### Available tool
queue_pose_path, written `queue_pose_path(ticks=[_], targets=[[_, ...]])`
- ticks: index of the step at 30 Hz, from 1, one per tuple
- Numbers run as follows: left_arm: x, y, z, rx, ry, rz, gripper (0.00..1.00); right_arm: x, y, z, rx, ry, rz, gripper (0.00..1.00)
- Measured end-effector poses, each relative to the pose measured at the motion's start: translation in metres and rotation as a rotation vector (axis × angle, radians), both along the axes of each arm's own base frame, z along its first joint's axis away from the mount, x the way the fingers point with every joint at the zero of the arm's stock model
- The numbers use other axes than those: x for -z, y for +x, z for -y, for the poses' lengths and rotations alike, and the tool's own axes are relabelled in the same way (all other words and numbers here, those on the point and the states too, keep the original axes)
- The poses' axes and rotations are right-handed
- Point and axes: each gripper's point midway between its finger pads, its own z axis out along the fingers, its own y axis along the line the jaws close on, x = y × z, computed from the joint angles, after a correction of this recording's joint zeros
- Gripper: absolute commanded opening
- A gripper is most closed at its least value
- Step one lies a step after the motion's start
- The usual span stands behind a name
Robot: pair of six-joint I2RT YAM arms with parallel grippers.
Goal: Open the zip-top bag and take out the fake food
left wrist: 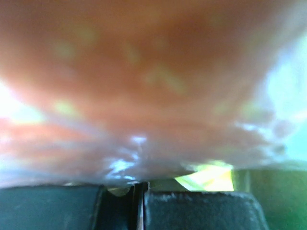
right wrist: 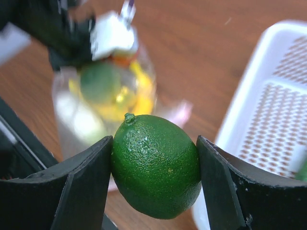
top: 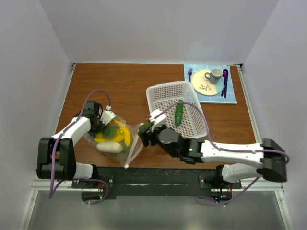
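right gripper (right wrist: 154,160) pinches a green lime (right wrist: 156,167) just left of the white basket (top: 165,90), which holds the cucumber (top: 179,114); farther left of the basket, left gripper (left wrist: 139,194) is pressed together on the zip-top bag (top: 125,152) containing bananas (top: 123,134) and a white piece (top: 109,147).

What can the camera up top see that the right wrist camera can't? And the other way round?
Only the top camera shows the cream plate with the grey mug on it, sitting on a blue mat in the far right corner. Only the right wrist camera shows clearly the bumpy green lime squeezed between the right gripper's fingers. Both show the zip-top bag with fake food inside, the white basket, and the left gripper at the bag.
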Motion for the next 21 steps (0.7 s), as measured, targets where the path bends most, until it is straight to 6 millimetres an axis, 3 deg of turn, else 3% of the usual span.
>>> queue_pose_path(ticks=[2,4,6,7,8,11,12,16,19,21], targets=[[0.000,0.000,0.000,0.000,0.000,0.000,0.00,-0.026,0.005,0.023,0.054,0.065,0.028,0.19],[0.000,0.000,0.000,0.000,-0.001,0.000,0.00,-0.040,0.016,0.045,0.125,0.100,0.045,0.21],[0.000,0.000,0.000,-0.001,-0.002,0.000,0.00,-0.041,0.030,0.068,0.213,0.097,0.046,0.23],[0.000,0.000,0.000,-0.002,-0.003,-0.001,0.00,-0.035,0.038,0.078,0.259,0.078,0.042,0.29],[0.000,0.000,0.000,-0.002,-0.003,-0.001,0.00,-0.028,0.044,0.088,0.299,0.053,0.033,0.52],[0.000,0.000,0.000,-0.005,-0.005,0.000,0.00,0.009,0.061,0.113,0.413,-0.076,-0.015,0.92],[0.000,0.000,0.000,-0.006,-0.005,0.000,0.00,0.023,0.064,0.119,0.443,-0.126,-0.032,0.98],[0.000,0.000,0.001,-0.005,-0.007,-0.001,0.00,0.063,0.065,0.140,0.506,-0.310,-0.088,0.99],[0.000,-0.001,0.001,-0.005,-0.008,-0.002,0.00,0.058,0.057,0.137,0.488,-0.343,-0.067,0.99],[0.000,-0.001,0.001,-0.005,-0.009,-0.003,0.00,0.042,0.043,0.121,0.411,-0.321,-0.016,0.80]])
